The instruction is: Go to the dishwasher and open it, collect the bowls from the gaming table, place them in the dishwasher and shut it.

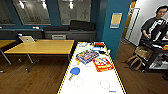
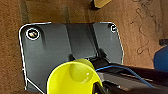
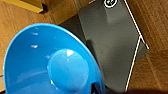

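Nearest the head camera lies the gaming table (image 1: 91, 85), a long white top with a yellow edge that runs away from the robot toward a teal wall (image 1: 113, 32). On its near end are two faint round ring marks, and just beyond them on the left side rests a blue paddle (image 1: 74, 71) with a pale handle. Farther along sit a colourful box (image 1: 86, 56) and, touching it on the right, a red and yellow box (image 1: 102, 64); small mixed items crowd the far end, too blurred to name. Left of this table stands a yellow-topped table (image 1: 41, 46) with an open laptop (image 1: 27, 39) at its far corner, and a dark counter runs along the back wall. At the right a person (image 1: 155, 26) in a dark shirt stands in front of a white wall behind a control rig. The floor is brown wood. In the right wrist view a bright blue bowl (image 3: 47, 62) looms large and tilted against the robot's dark plate, its hollow facing the camera, above the wood floor; it seems carried at the right gripper, but I cannot tell how the jaws stand. In the left wrist view a yellow-green bowl (image 2: 73, 78) sits the same way in front of the dark plate, with a blue cable (image 2: 125, 71) running beside it; whether the left jaws pinch it I cannot tell.
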Controlling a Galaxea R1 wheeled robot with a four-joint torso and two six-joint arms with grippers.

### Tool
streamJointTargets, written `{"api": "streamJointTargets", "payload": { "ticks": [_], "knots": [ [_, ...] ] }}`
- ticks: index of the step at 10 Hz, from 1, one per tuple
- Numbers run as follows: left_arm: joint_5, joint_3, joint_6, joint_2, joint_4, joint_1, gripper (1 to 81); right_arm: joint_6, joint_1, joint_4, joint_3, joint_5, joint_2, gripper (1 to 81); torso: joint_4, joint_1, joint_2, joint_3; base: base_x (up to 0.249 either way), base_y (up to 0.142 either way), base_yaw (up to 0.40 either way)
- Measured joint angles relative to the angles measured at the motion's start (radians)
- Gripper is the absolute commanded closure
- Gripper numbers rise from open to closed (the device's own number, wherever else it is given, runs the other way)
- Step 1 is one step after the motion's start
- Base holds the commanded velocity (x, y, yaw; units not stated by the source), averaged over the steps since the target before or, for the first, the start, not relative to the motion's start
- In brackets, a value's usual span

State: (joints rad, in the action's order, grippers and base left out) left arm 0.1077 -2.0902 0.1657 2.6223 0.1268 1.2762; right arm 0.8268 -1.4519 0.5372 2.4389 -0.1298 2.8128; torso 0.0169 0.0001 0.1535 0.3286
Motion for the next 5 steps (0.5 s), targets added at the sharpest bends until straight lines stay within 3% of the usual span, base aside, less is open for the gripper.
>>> {"api": "streamJointTargets", "payload": {
  "ticks": [2, 5],
  "knots": [
    [-0.008, -0.042, 0.000, 0.020, -0.001, 0.001, 81.1, 0.000, -0.002, 0.014, 0.034, 0.003, 0.037, 81.1, 0.000, 0.000, 0.000, 0.000, 0.000, 0.000, 0.000],
    [-0.027, -0.050, 0.000, 0.032, -0.012, 0.002, 81.1, 0.000, 0.008, 0.018, 0.039, -0.002, 0.037, 81.1, 0.000, 0.001, 0.000, 0.000, -0.090, 0.000, 0.000]
  ]
}}
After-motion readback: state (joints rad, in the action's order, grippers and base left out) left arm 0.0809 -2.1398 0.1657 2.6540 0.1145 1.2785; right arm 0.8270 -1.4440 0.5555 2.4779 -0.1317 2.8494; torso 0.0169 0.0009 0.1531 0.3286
